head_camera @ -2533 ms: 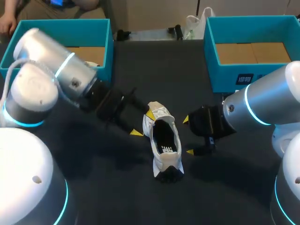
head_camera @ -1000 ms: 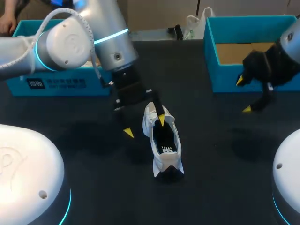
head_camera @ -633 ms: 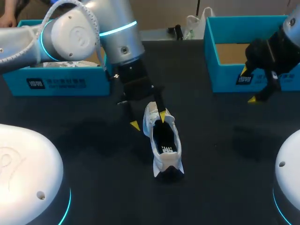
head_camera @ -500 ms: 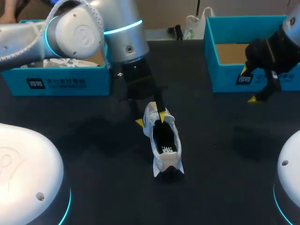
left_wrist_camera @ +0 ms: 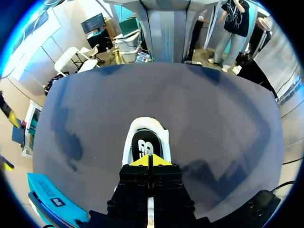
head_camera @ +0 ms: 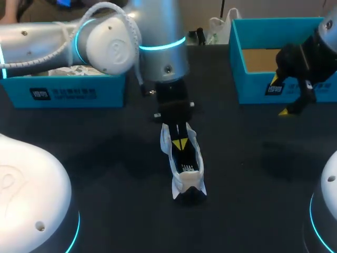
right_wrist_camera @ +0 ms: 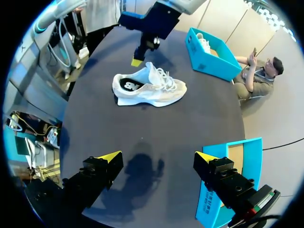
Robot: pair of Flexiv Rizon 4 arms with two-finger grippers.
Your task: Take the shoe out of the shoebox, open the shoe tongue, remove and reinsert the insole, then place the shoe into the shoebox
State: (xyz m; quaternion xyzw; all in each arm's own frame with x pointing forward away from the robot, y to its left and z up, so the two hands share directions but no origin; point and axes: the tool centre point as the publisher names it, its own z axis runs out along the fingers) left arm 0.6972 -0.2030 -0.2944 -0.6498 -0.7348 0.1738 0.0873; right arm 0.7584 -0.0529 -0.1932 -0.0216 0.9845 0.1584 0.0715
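A white shoe (head_camera: 187, 178) with a dark insole lies on the black table, heel toward the front edge. My left gripper (head_camera: 179, 143) hangs over the shoe's opening, its yellow tips pressed together. In the left wrist view the left gripper (left_wrist_camera: 148, 160) is shut just above the insole (left_wrist_camera: 144, 148), with nothing visible between its tips; the tongue is hidden under it. My right gripper (head_camera: 279, 95) is open in front of the right shoebox (head_camera: 253, 87), well away from the shoe. From the right wrist view the shoe (right_wrist_camera: 152, 86) lies ahead of the open right gripper (right_wrist_camera: 158, 156).
A teal shoebox (head_camera: 68, 92) with a white shoe inside stands at the back left, also seen as the far box (right_wrist_camera: 211, 56) in the right wrist view. The right shoebox holds only a cardboard floor. Bare table (head_camera: 105, 163) surrounds the shoe.
My left arm swung right over the shoe and its fingers went from wide open to shut at the shoe's opening. The right gripper drew up and well back toward the right box, still open.
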